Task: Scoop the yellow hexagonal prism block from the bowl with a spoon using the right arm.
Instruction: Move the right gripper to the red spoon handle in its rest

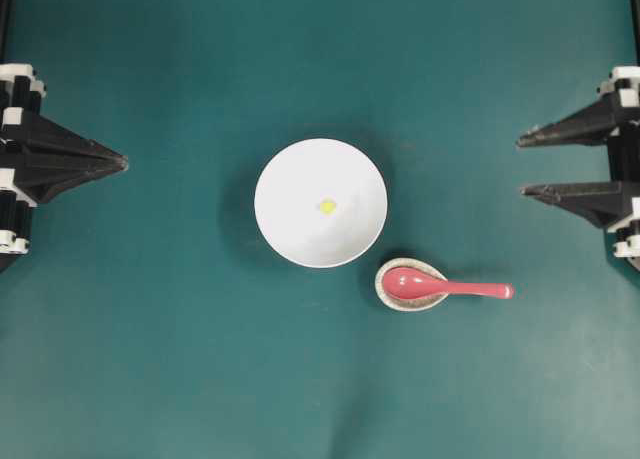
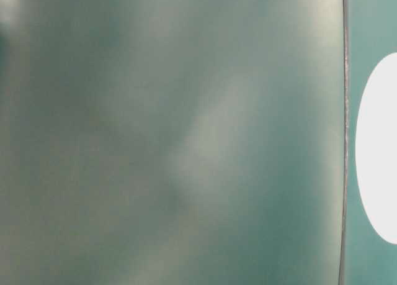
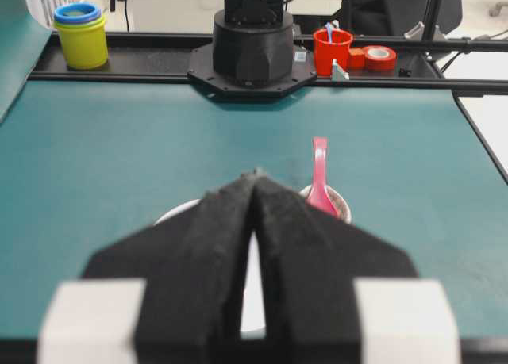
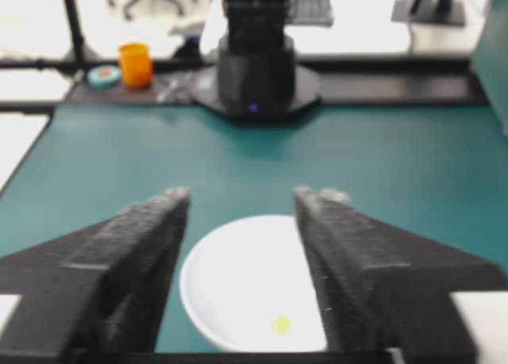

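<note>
Yellow hexagonal prism block (image 1: 327, 206): tiny thing sitting loose near the middle of the bowl's floor. From the right wrist view it shows right in the gap between the right jaws, well below the tips and a bit toward one side.
Bowl (image 1: 320, 203): big glossy white one on the teal table (image 1: 160, 359), roughly midway between the two grippers, well apart from both.
Right gripper (image 1: 523, 165): jaws spread wide, nothing between them, moving at the right edge pointing in toward the bowl.
Left gripper (image 1: 122, 162): jaws pressed together tip to tip, holding nothing, parked at the left edge, also aimed at the bowl.
Spoon (image 1: 445, 285): red-pink, scoop resting in a small speckled dish (image 1: 411, 284) just beside the bowl's rim, handle sticking out toward the right gripper's side. Off to one side of the right jaws' line, not touched by them.
Beyond the left jaws: spoon and dish peek out past the tips, then the other arm's base (image 3: 253, 43) at the far edge.
</note>
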### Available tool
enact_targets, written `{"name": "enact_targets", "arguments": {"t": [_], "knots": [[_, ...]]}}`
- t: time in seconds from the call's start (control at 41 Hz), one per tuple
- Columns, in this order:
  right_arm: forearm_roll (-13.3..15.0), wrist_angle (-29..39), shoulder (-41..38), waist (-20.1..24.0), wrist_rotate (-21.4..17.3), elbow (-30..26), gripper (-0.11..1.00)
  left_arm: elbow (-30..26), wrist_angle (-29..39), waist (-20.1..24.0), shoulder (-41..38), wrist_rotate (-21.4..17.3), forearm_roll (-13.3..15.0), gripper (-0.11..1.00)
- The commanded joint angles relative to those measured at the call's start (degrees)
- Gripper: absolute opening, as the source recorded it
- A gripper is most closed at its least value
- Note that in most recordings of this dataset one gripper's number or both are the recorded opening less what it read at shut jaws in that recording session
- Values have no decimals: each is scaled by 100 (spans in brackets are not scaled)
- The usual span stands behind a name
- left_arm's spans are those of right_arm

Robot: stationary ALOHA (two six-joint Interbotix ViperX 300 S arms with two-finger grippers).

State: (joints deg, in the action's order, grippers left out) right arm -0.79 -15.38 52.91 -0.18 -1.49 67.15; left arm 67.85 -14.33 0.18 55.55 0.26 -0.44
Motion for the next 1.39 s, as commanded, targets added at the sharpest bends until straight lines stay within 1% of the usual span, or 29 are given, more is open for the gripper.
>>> {"name": "enact_targets", "arguments": {"t": [0.0,0.122,0.244,0.415,0.586,0.683,0.781,0.952,1.123,1.245,1.367], "knots": [[-18,-26,-149,0,-53,-18,62,-132,-18,0,-26,0,-9,-1],[-18,-97,-387,0,-141,79,61,-132,-18,0,-26,-53,-18,-1],[-79,-554,-800,62,-229,281,61,-132,-18,-9,-26,-88,-26,-1],[-281,-1688,-1679,202,-316,606,61,-132,-18,0,-26,-97,-35,-1],[-677,-2883,-2813,519,-316,765,61,-132,-18,0,-26,-97,-44,-1],[-888,-3366,-3384,712,-316,773,61,-132,-18,0,-26,-97,-35,-1],[-1169,-3814,-3946,976,-316,729,61,-132,-18,0,-26,-97,-35,-1],[-1837,-4430,-4685,1617,-316,694,61,-132,-26,0,-35,-97,-44,-1],[-2584,-4825,-5098,2338,-316,694,61,-123,-18,0,-44,-97,-44,-1],[-2997,-5001,-5326,2830,-316,677,61,-123,-18,0,-53,-97,-44,-1],[-3340,-5159,-5546,3190,-308,686,61,-123,-18,0,-53,-97,-44,-1]]}}
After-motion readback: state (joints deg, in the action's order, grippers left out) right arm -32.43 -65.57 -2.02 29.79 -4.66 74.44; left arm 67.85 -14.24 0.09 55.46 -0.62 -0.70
